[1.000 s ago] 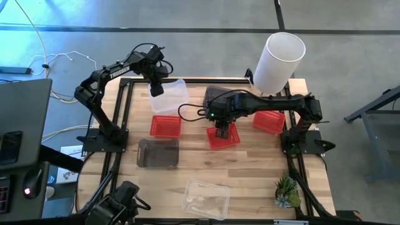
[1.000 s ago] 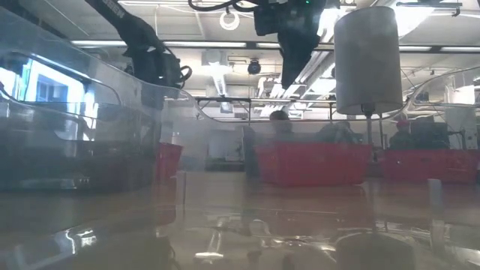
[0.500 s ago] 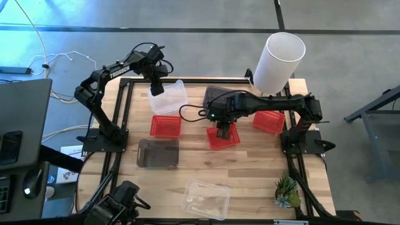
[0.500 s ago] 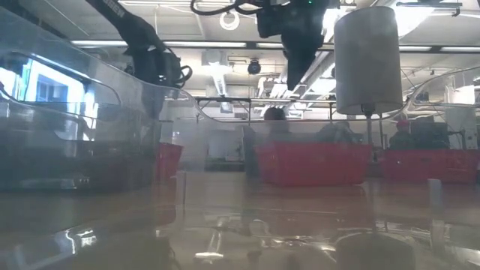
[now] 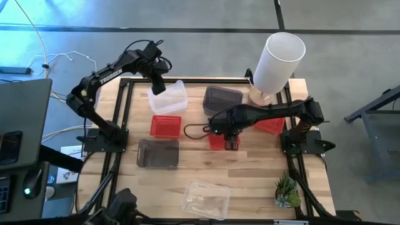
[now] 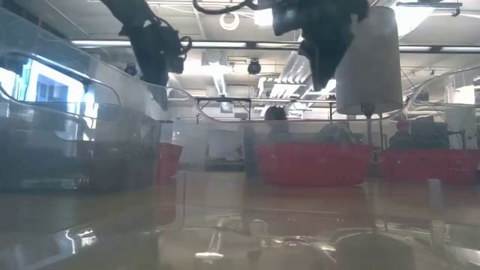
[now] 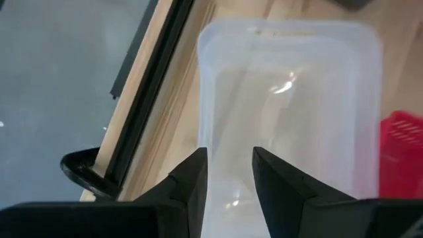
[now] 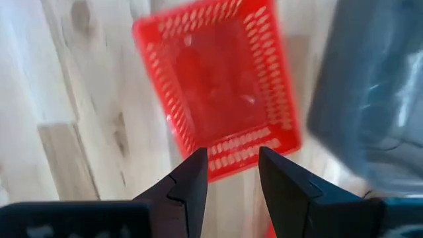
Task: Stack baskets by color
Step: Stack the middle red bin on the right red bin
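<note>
My left gripper [image 7: 228, 175] hangs open above the far left end of a clear basket [image 5: 169, 97] that rests on the table. My right gripper [image 8: 231, 173] is open too and points down. It is high over the right end of the middle red basket [image 8: 218, 99], touching nothing. Another red basket [image 5: 165, 125] sits left of it, and a third [image 5: 273, 127] lies partly under the right arm. Dark grey baskets stand at the far middle [image 5: 222, 99] and the near left [image 5: 157, 153]. A second clear basket [image 5: 206, 199] lies at the near edge.
A tall white cylinder [image 5: 278, 62] stands at the far right corner. A small green plant [image 5: 287, 190] sits at the near right corner. Black frame rails [image 5: 122, 112] run along the table's edges. Bare wood [image 5: 250, 169] lies between the middle red basket and the plant.
My left gripper has risen away from the clear basket's far left corner, and the basket stays on the table. My right gripper has moved toward the table's near edge and a little to the right, over the middle red basket.
</note>
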